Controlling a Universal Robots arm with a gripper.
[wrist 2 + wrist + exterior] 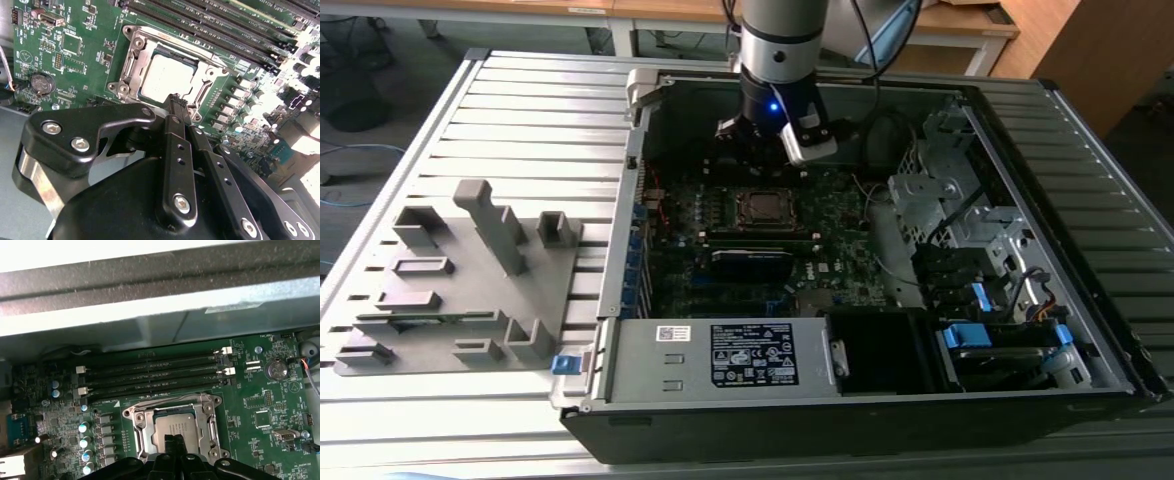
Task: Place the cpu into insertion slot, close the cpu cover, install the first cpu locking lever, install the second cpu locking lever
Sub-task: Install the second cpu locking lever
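The cpu (167, 80) (172, 426), a grey metallic square, lies in the insertion slot (765, 207) on the green motherboard. The silver cpu cover (131, 65) (141, 432) lies flat around it, and the chip shows through its window. My gripper (176, 100) (172, 439) hangs just above the edge of the socket with its black fingers pressed together and nothing between them. Whether the tips touch the cover I cannot tell. In the exterior view the gripper (781, 135) stands inside the open computer case, a little behind the socket.
Long black memory slots (150, 372) run beside the socket, toward the case wall (160, 320). A coin battery (41, 83) sits on the board. The power supply (720, 360) and drive bays (961, 220) crowd the case. A grey fixture plate (454, 280) lies on the exterior view's left.
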